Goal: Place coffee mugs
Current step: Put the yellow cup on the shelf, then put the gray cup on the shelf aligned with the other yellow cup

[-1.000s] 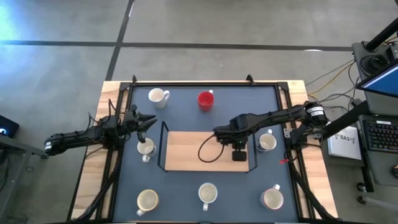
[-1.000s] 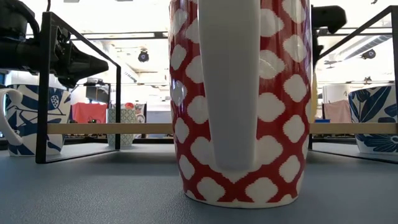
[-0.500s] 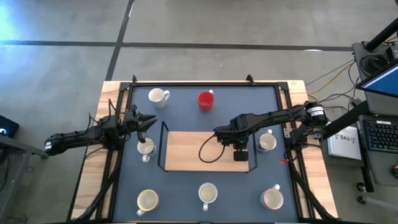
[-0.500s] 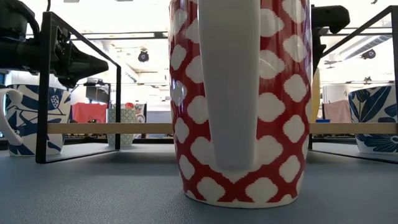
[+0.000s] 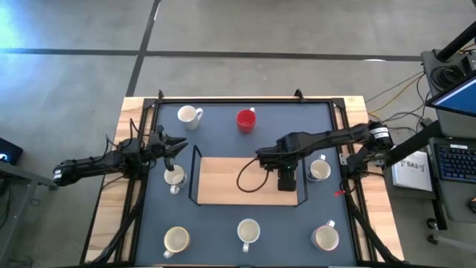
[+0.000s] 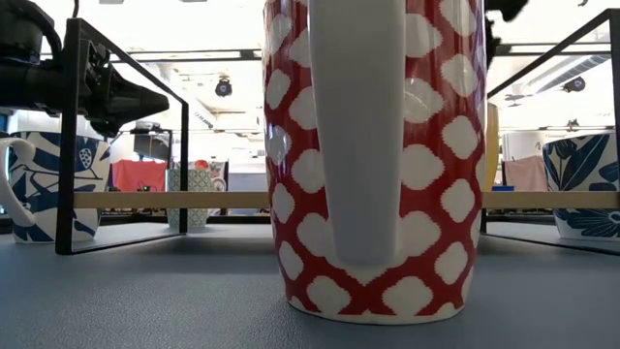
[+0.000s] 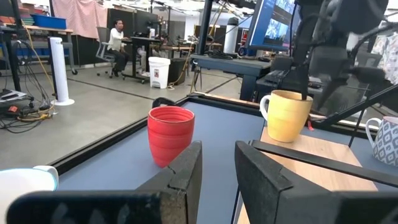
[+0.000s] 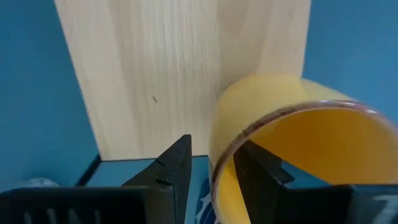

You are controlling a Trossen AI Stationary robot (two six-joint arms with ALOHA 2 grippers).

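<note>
A yellow coffee mug [image 7: 287, 115] stands upright on its base near the right end of the wooden board [image 5: 223, 182]. My right gripper [image 8: 214, 154] hangs open over it, pointing down. One finger is outside the mug's wall [image 8: 217, 155] and the other is over the hollow, and neither touches it. In the high view this gripper [image 5: 286, 179] hides the mug. My left gripper [image 5: 178, 145] waits level at the table's left, open and holding nothing. A red mug [image 5: 245, 119] and a white mug [image 5: 188, 115] stand at the far side.
The board sits in a black frame stand [image 5: 195, 175] mid-table. More mugs stand left of the stand [image 5: 174, 176], right of it [image 5: 320, 170], and along the near edge [image 5: 176, 240] [image 5: 326, 238]. A red-and-white patterned mug [image 6: 373, 155] fills the low view.
My right gripper has risen a little above the yellow mug, moving up and out of the top of the low view. The mug has stayed upright on the board.
</note>
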